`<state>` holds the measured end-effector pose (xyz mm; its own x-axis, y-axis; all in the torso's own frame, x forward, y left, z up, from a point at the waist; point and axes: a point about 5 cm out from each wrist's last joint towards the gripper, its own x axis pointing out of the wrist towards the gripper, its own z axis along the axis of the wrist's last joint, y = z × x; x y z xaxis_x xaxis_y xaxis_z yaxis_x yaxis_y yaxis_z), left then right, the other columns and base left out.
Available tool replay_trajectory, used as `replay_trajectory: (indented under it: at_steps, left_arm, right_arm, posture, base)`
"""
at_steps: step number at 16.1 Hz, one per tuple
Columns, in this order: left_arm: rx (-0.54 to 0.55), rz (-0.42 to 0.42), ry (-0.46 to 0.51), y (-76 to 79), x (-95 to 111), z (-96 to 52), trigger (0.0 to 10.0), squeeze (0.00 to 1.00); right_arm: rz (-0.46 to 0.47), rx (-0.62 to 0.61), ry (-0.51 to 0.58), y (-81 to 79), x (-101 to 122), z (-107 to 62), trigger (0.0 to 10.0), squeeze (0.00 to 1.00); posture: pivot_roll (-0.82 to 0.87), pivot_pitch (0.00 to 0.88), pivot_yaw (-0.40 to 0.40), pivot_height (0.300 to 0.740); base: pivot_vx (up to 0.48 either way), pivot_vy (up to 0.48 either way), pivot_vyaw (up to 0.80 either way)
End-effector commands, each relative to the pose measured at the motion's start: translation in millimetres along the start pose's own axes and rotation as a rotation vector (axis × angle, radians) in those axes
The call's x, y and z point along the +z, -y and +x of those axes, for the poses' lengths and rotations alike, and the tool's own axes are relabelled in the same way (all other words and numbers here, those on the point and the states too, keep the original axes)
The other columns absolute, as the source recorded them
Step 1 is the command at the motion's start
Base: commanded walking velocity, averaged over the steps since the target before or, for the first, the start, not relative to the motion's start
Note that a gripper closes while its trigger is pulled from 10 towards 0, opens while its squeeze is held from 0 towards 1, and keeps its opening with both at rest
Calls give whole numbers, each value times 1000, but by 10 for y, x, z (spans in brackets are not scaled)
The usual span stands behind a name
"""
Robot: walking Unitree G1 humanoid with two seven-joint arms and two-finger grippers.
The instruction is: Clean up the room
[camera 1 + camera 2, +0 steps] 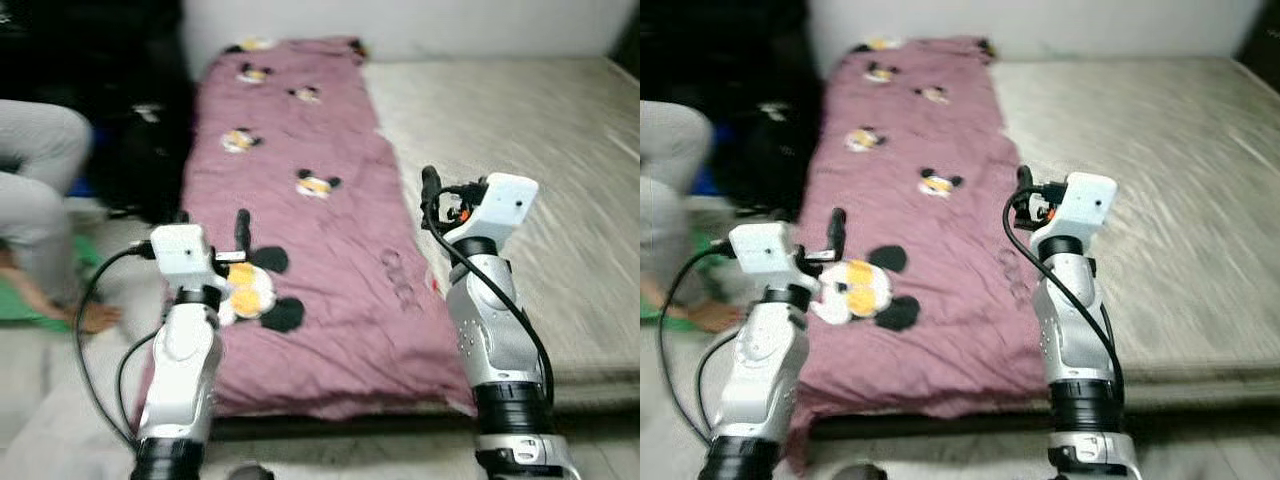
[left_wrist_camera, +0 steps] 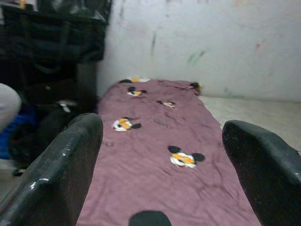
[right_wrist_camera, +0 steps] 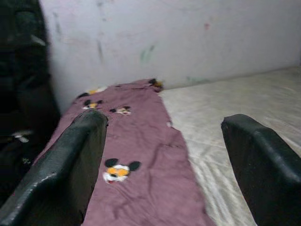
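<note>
A mauve blanket (image 1: 300, 220) printed with cartoon mouse heads lies lengthwise along the left side of a beige mattress (image 1: 530, 150). It runs from the wall to the near edge, where it hangs over a little. My left gripper (image 1: 242, 230) is raised over the blanket's near left part. In the left wrist view the left gripper (image 2: 162, 127) is open with nothing between its fingers. My right gripper (image 1: 430, 192) is raised near the blanket's right edge. The right wrist view shows the right gripper (image 3: 164, 120) open and empty too, facing the wall.
A person sits at the left, with grey trouser legs (image 1: 35, 170) and a bare foot (image 1: 92, 316) on a green mat (image 1: 30, 300). Dark bags (image 1: 130, 120) stand against the wall, left of the mattress. The white wall (image 1: 400, 25) closes the far end.
</note>
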<state>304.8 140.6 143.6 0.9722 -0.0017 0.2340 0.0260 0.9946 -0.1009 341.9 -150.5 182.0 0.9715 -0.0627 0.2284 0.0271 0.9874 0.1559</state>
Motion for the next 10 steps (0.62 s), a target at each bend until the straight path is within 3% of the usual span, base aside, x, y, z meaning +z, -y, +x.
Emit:
replay_trajectory:
  at_steps: [1,5,10]
  left_arm:
    - [-13,3,-5,46,-9,47,10000,0]
    - [-28,4,0,101,2,159,10000,0]
    - [-27,-19,-50,75,-85,1,10000,0]
  right_arm:
    - [-19,-7,-21,13,-68,-12,10000,0]
    - [-43,-20,-67,51,-226,-70,10000,0]
    - [-66,-36,-82,147,-234,-170,10000,0]
  posture:
    - [-49,0,27,740]
    - [-57,0,36,740]
    - [-66,0,28,740]
  base:
    - [0,0,0]
    - [0,0,0]
    - [0,0,0]
